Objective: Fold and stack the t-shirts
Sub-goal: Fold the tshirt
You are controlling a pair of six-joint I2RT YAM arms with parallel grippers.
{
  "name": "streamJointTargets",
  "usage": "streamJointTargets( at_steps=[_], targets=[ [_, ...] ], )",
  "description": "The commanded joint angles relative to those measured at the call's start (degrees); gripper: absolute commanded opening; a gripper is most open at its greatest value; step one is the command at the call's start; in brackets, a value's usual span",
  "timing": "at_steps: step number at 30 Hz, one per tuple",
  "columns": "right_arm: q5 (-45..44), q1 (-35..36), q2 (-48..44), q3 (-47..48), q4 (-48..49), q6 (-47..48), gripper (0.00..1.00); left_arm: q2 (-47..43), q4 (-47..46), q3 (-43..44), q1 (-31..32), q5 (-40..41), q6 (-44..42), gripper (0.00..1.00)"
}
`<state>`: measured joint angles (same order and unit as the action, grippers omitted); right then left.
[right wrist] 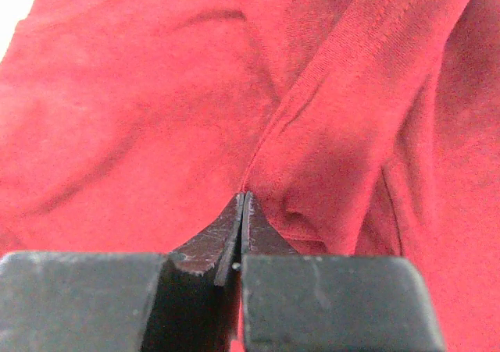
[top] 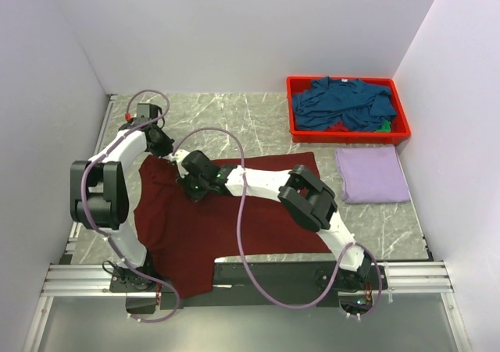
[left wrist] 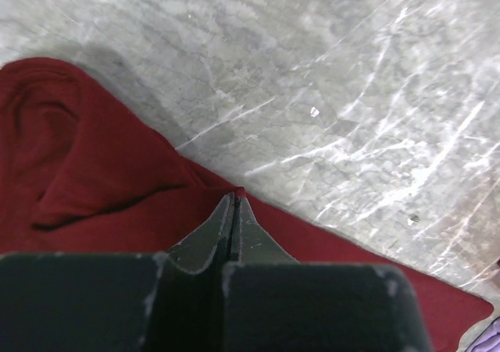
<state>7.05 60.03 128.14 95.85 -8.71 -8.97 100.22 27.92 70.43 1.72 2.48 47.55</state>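
Note:
The dark maroon t-shirt lies spread over the near left of the marble table. My left gripper is at the shirt's far left corner, shut on the cloth edge, in the left wrist view. My right gripper reaches across the shirt, just in front of the left one. It is shut on a raised fold of the maroon cloth, in the right wrist view. A pale lavender t-shirt lies folded at the right. Teal-blue t-shirts are heaped in the bin.
A red plastic bin stands at the back right, just behind the lavender shirt. Grey walls close in the table at the left, back and right. The shirt's near sleeve hangs over the black front edge by the arm bases.

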Motion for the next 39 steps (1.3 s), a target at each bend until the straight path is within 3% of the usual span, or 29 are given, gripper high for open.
streamJointTargets(
  at_steps=[1, 9, 19, 28, 39],
  targets=[
    [1.0, 0.4, -7.2, -0.9, 0.8, 1.6, 0.0, -4.5, 1.0, 2.2, 0.0, 2.4, -1.6, 0.0],
    [3.6, 0.4, -13.4, -5.1, -1.0, 4.3, 0.0, -11.3, 4.5, -1.0, 0.0, 4.5, -2.1, 0.0],
    [4.8, 0.3, -14.6, -9.3, -4.1, 8.5, 0.0, -30.5, 14.3, -10.9, 0.0, 9.3, 0.3, 0.0],
    [2.5, -0.7, -14.8, -11.7, -4.2, 11.7, 0.0, -42.8, 19.5, -22.8, 0.5, 1.6, 6.0, 0.0],
    [1.0, -1.0, -17.0, -13.7, -4.6, 12.4, 0.0, -47.6, 27.4, -20.8, 4.2, 4.6, 11.3, 0.0]
  ],
)
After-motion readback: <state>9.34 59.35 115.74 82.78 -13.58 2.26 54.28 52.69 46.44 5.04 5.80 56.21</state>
